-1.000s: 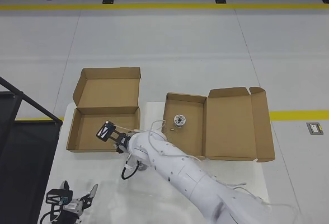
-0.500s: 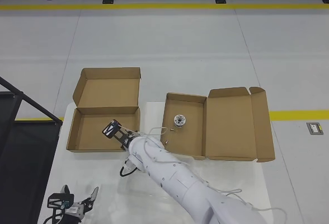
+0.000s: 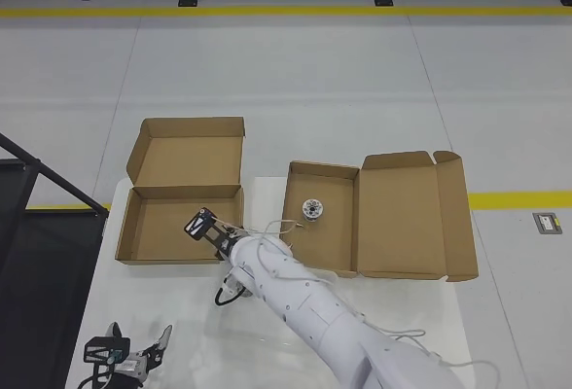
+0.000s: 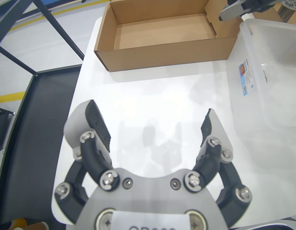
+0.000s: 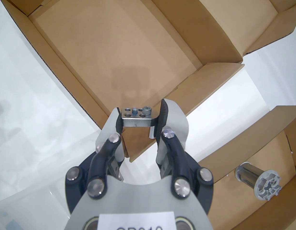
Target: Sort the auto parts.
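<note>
The right gripper (image 3: 200, 226) hangs over the right end of the left cardboard box (image 3: 160, 229), close to the box's near wall. Its fingers are pinched on a small metal bracket (image 5: 137, 117), a bent plate with a row of holes and a couple of screws in its top face. The pads grip the bracket by its two ends, and it is held clear of the box floor. From the right wrist camera, that box (image 5: 102, 48) lies below the gripper (image 5: 140, 114) with a bare brown floor, and its lid stands open on the far side.

The right cardboard box (image 3: 325, 243) sits just beside the left one on the white table (image 3: 169, 292), with its lid folded flat out to the right. A grey cylindrical part (image 3: 311, 208) stands on its floor toward the far left corner. The right wrist camera shows this part (image 5: 258, 179) standing upright, with a ribbed plastic end cap.

The left gripper (image 3: 140, 331) is down at the near left corner of the table, well apart from both boxes. Its fingers are spread wide with nothing between them (image 4: 150, 111). To its right stands a clear plastic bin (image 4: 270, 25), just near of the left box (image 4: 162, 29).
</note>
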Robot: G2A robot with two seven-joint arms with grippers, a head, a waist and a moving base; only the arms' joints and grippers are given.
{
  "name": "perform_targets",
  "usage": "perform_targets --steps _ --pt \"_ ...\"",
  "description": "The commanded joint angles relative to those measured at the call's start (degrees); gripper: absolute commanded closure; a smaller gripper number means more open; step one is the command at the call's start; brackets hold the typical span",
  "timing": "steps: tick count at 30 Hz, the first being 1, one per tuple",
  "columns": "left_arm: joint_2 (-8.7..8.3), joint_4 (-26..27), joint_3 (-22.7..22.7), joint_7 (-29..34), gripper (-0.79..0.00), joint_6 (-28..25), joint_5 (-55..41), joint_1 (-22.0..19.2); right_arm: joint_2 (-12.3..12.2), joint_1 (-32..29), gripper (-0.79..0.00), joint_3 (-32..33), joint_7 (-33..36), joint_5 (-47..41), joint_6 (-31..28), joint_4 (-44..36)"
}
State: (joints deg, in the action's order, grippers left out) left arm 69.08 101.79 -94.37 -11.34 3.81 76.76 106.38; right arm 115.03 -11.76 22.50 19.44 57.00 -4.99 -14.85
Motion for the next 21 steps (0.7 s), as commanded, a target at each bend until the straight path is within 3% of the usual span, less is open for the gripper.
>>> perform_targets --steps 1,10,11,13,14,21 --pt "0.07 0.05 -0.03 0.06 -0.785 0.08 0.02 0.0 0.0 0.07 -0.299 0.01 -0.17 -0.01 -0.09 0.08" --pt "0.26 0.15 -0.34 0.55 -0.785 -0.5 0.37 -0.27 -0.06 0.34 -0.339 0.47 -1.42 -0.77 -0.73 0.29" --pt "0.28 0.16 -0.39 0.64 -0.785 -0.58 0.35 -0.29 -0.06 0.39 -0.376 0.48 -1.5 -0.75 -0.76 0.3" --pt "0.31 0.18 -0.49 0.73 -0.785 -0.8 0.47 -0.32 -0.06 0.39 -0.526 0.52 -1.58 -0.78 -0.77 0.3" --pt "0.33 0.17 -0.54 0.75 -0.785 -0.87 0.48 -0.34 -0.06 0.4 -0.554 0.56 -1.62 -0.85 -0.78 0.31" --pt "0.47 0.02 -0.92 0.91 -0.785 -1.1 0.55 -0.49 -0.16 0.54 -0.603 1.06 -3.83 -1.51 -1.87 0.06"
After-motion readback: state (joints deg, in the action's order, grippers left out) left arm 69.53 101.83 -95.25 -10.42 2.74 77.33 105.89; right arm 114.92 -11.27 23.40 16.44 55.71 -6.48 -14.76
